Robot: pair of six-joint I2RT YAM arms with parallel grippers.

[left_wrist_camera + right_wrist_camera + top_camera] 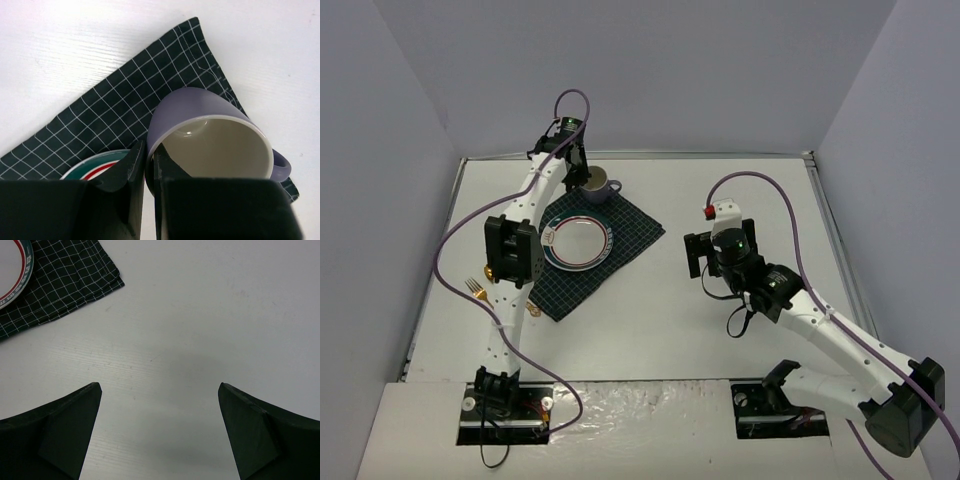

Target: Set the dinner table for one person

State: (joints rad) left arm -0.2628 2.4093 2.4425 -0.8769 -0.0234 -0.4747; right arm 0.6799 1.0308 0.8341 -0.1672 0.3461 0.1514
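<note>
Placement of the purple mug (200, 107) is our step: left gripper (149, 157) pinches its rim, right gripper (160, 390) stands open, so next we lower and release it.

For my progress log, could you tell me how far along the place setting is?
Done: checked cloth spread, plate on it. In hand: the left gripper, jaws shut on the rim, holds the purple mug at the cloth's far corner. Left: the gold fork lies off the cloth; the right gripper hangs open.
</note>
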